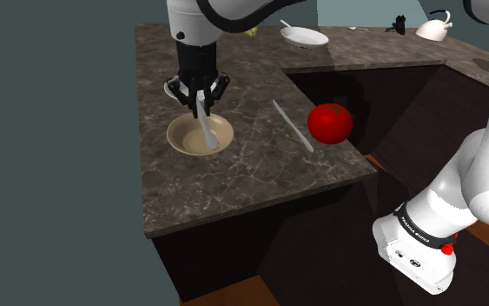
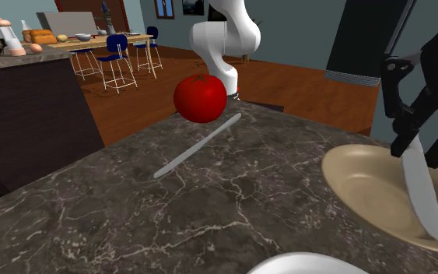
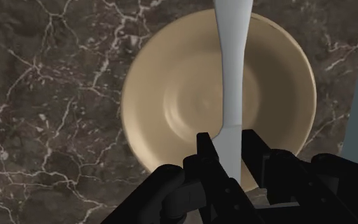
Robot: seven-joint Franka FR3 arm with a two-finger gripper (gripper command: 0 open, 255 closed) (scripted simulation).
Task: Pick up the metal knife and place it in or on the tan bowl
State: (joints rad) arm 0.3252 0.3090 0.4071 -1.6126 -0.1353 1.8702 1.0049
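Tan and shallow, the bowl (image 3: pixel 171 95) is seen directly beneath the fingers (image 3: pixel 205 153), set on the dark marbled counter (image 3: pixel 56 127). The fingers are clamped on the knife (image 3: pixel 233 76) — its blade is pinched between them, and the pale grey handle is pointed away from them, down over the bowl's hollow. In the shoulder view the knife (image 1: pixel 204 129) is held nearly upright below the fingers, with its handle end inside the rim of the bowl (image 1: pixel 181 139); whether that end touches the bowl cannot be told. Well apart from the fingers, off to one side, a slim grey utensil (image 1: pixel 293 126) is laid flat on the counter — a red tomato (image 1: pixel 330 123) is set just beyond it, near the counter's edge.
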